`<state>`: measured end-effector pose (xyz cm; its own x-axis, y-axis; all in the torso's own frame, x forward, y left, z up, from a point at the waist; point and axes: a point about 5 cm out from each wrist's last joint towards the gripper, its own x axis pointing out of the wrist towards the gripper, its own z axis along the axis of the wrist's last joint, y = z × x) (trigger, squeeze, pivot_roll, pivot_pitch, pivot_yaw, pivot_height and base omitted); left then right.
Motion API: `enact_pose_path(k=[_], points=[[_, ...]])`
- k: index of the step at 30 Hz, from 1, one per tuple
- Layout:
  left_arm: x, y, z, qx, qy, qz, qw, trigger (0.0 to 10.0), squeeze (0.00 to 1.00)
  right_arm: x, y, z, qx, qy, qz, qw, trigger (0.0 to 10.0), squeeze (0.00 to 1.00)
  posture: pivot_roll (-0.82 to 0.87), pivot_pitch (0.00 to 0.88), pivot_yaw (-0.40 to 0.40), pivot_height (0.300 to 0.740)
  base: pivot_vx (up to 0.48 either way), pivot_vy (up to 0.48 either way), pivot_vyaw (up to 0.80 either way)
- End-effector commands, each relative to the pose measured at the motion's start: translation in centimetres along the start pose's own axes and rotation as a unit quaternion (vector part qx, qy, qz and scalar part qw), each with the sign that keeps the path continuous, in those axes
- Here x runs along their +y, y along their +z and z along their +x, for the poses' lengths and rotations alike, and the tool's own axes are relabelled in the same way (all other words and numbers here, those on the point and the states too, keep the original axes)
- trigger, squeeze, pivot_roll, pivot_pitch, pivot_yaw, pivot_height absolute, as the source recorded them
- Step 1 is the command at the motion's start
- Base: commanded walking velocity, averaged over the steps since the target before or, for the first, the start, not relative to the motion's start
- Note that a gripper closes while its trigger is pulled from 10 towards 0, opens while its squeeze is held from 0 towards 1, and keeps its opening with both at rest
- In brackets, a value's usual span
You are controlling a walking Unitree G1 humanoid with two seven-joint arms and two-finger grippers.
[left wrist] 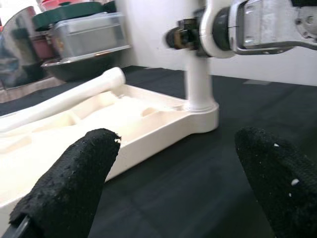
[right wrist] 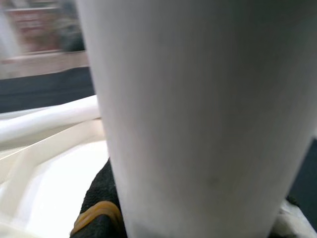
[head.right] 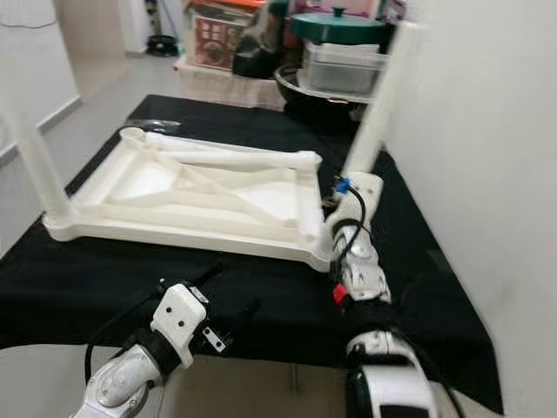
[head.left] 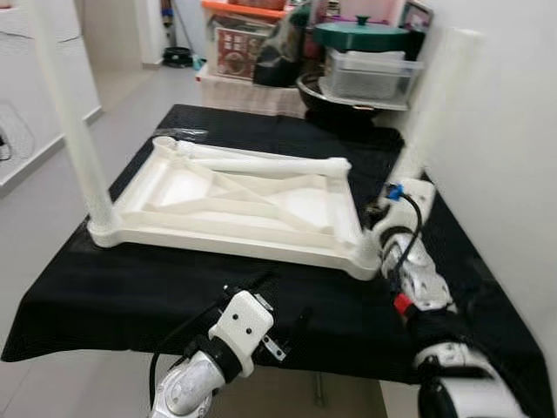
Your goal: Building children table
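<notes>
Clamping a white table leg point(head.left: 435, 104) low on its shaft, the right gripper point(head.left: 389, 202) keeps that leg upright in the near right corner socket of the upturned white tabletop point(head.left: 235, 205), presumably so the leg can be seated or twisted home; in the right wrist view the leg's shaft crowds the lens with a black finger point(right wrist: 99, 198) pressed against it, so the second finger and the socket itself are hard to make out; just beyond the gripper, across the tray-like underside, a loose leg point(head.left: 270, 163) lies on its side against the ribs, likely waiting its turn; at the corner farthest across from the right gripper on the near edge, another leg point(head.left: 74, 131) already stands, its top cut off by the frame; the left gripper point(left wrist: 173, 193) hovers low over the black cloth point(head.left: 130, 287) with its fingers spread wide and nothing between them, pointing toward the corner being worked, probably ready to steady the tabletop; behind the table, a clear plastic bin point(head.left: 365, 74) under a green lid point(head.left: 361, 35) and other clutter are blurred.
</notes>
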<state>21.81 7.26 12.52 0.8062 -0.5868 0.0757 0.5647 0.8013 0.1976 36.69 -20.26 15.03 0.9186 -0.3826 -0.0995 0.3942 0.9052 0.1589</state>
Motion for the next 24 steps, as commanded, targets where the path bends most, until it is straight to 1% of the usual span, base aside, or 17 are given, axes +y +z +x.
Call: enact_pose_path(k=[1, 4, 5, 6, 7, 8, 10, 12, 13, 14, 15, 16, 18, 19, 20, 22, 24], points=[[-0.2, -0.2, -0.1, 0.005, -0.002, -0.003, 1.000, 10.0, 0.00, -2.2, -4.1, -0.9, 0.098, -0.109, 0.026, 0.989, 0.0, 0.00, 0.11, 0.000, -0.120, 0.740, 0.000, 0.000, 0.00], [-0.2, -0.2, -0.1, 0.005, -0.002, -0.003, 1.000, 10.0, 0.00, -1.3, -4.5, -1.1, 0.113, -0.110, 0.056, 0.986, 0.0, 0.00, 0.12, 0.000, -0.122, 0.740, 0.000, 0.000, 0.00], [-0.2, -0.2, -0.1, 0.005, -0.001, -0.003, 1.000, 10.0, 0.00, -1.0, -4.5, -1.1, 0.112, -0.104, 0.063, 0.986, 10.0, 0.00, 0.12, 0.000, -0.121, 0.740, 0.000, 0.000, 0.00], [-0.2, -0.2, -0.1, 0.005, -0.001, -0.003, 1.000, 10.0, 0.00, -0.3, -4.0, -0.8, 0.099, -0.081, 0.077, 0.989, 10.0, 0.69, 0.12, 0.000, -0.122, 0.740, 0.000, 0.000, 0.00], [-0.2, -0.2, -0.1, 0.005, -0.001, -0.003, 1.000, 10.0, 0.00, -0.3, -4.0, -0.8, 0.099, -0.081, 0.077, 0.989, 10.0, 0.69, 0.12, 0.000, -0.122, 0.740, 0.000, 0.000, 0.00], [-0.2, -0.2, -0.1, 0.005, -0.001, -0.003, 1.000, 10.0, 0.00, 0.2, -3.5, -0.6, 0.084, -0.063, 0.090, 0.990, 10.0, 1.00, 0.12, 0.000, -0.122, 0.740, 0.000, 0.000, 0.00], [-0.1, -0.2, -0.1, 0.005, -0.001, -0.003, 1.000, 10.0, 0.00, 1.4, -2.3, -0.2, 0.053, -0.014, 0.121, 0.991, 10.0, 1.00, 0.11, 0.000, -0.121, 0.740, 0.000, 0.000, 0.00], [-0.2, -0.2, 0.0, 0.005, -0.002, -0.003, 1.000, 10.0, 0.00, 2.0, -0.9, 0.2, 0.011, 0.040, 0.109, 0.993, 10.0, 1.00, 0.11, 0.000, -0.120, 0.740, 0.000, 0.000, 0.00], [-0.2, -0.3, 0.0, 0.005, -0.002, -0.003, 1.000, 10.0, 0.00, 2.4, -0.2, 0.3, -0.001, 0.073, 0.126, 0.989, 10.0, 0.00, 0.11, 0.000, -0.116, 0.740, 0.000, 0.000, 0.00], [-0.2, -0.3, 0.0, 0.005, -0.002, -0.003, 1.000, 10.0, 0.00, 2.4, -0.2, 0.3, -0.001, 0.073, 0.126, 0.989, 10.0, 0.00, 0.11, 0.000, -0.116, 0.740, 0.000, 0.000, 0.00], [-0.2, -0.3, 0.0, 0.005, -0.002, -0.003, 1.000, 10.0, 0.00, 2.6, 0.8, 0.3, -0.020, 0.116, 0.148, 0.982, 10.0, 0.00, 0.11, 0.000, -0.121, 0.740, 0.000, 0.000, 0.00], [-0.2, -0.3, 0.0, 0.005, -0.002, -0.003, 1.000, 10.0, 0.00, 2.6, 0.8, 0.3, -0.020, 0.116, 0.148, 0.982, 10.0, 0.00, 0.11, 0.000, -0.121, 0.740, 0.000, 0.000, 0.00], [-0.2, -0.2, 0.0, 0.005, -0.002, -0.003, 1.000, 10.0, 0.00, 2.8, 2.0, 0.4, -0.040, 0.184, 0.160, 0.969, 10.0, 0.00, 0.11, 0.000, -0.121, 0.740, 0.000, 0.000, 0.00], [-0.1, -0.3, 0.0, 0.005, -0.001, -0.003, 1.000, 10.0, 0.00, 3.0, 2.6, 0.3, -0.037, 0.246, 0.170, 0.954, 10.0, 0.00, 0.11, 0.000, -0.120, 0.740, 0.000, 0.000, 0.00], [-0.1, -0.3, 0.0, 0.005, -0.001, -0.003, 1.000, 10.0, 0.00, 3.0, 2.6, 0.3, -0.037, 0.246, 0.170, 0.954, 10.0, 0.00, 0.11, 0.000, -0.120, 0.740, 0.000, 0.000, 0.00], [-0.1, -0.3, 0.1, 0.004, -0.001, -0.003, 1.000, 10.0, 0.00, 3.3, 3.0, 0.0, -0.027, 0.339, 0.177, 0.924, 10.0, 0.00, 0.11, 0.000, -0.120, 0.740, 0.000, 0.000, 0.00], [-0.1, -0.3, 0.1, 0.004, -0.001, -0.002, 1.000, 10.0, 0.00, 3.5, 3.0, -1.1, -0.012, 0.464, 0.157, 0.872, 10.0, 0.00, 0.11, 0.000, -0.119, 0.740, 0.000, 0.000, 0.00]])
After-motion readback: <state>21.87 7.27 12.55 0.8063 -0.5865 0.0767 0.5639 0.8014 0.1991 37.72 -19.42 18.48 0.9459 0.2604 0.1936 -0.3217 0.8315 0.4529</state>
